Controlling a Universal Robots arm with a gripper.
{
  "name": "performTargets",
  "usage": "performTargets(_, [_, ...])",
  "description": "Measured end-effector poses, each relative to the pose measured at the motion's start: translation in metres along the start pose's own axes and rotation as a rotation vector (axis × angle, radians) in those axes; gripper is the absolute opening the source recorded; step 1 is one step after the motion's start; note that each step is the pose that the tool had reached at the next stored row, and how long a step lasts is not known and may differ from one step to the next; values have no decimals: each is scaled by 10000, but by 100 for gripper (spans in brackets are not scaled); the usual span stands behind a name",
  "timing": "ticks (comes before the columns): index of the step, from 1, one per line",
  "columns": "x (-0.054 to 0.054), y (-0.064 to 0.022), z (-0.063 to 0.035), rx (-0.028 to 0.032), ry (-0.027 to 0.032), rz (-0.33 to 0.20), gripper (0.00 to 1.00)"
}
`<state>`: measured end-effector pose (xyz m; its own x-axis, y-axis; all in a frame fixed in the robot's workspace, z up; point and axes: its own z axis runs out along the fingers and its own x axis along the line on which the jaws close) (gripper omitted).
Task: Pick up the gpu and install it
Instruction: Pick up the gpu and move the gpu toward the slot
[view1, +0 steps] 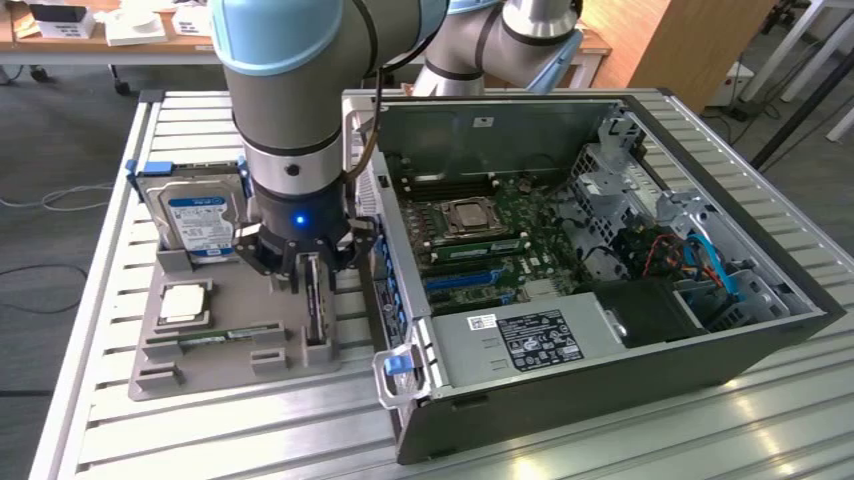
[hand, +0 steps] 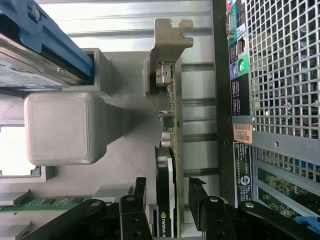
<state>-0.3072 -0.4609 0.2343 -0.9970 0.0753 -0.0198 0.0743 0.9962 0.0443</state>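
Gripper (hand: 168, 182) with jaws apart, gpu (hand: 165, 160) edge-on between them in grey holder (view1: 207, 370); risk of tilt or slip from off-centre closing.

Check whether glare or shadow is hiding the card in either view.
Exterior view: glare streaks the slatted silver metal table, and the thin dark graphics card sits dim beneath the robot arm, yet visible. Wrist view: the card is evenly lit edge-on; the table's slats look pale grey behind it.

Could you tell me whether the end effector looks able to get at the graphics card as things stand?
Probably yes: the end effector sits right over the graphics card, one open finger on either side of its upper edge, with nothing between them.
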Motion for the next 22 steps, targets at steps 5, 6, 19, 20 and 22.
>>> performTargets(5, [0, 0, 7, 0, 0, -1, 47])
performTargets(6, [0, 0, 8, -1, 0, 0, 47])
performTargets(19, [1, 0, 8, -4, -1, 0, 39])
performTargets(20, [0, 0, 8, -3, -1, 0, 39])
performTargets(22, [1, 0, 8, -3, -1, 0, 39])
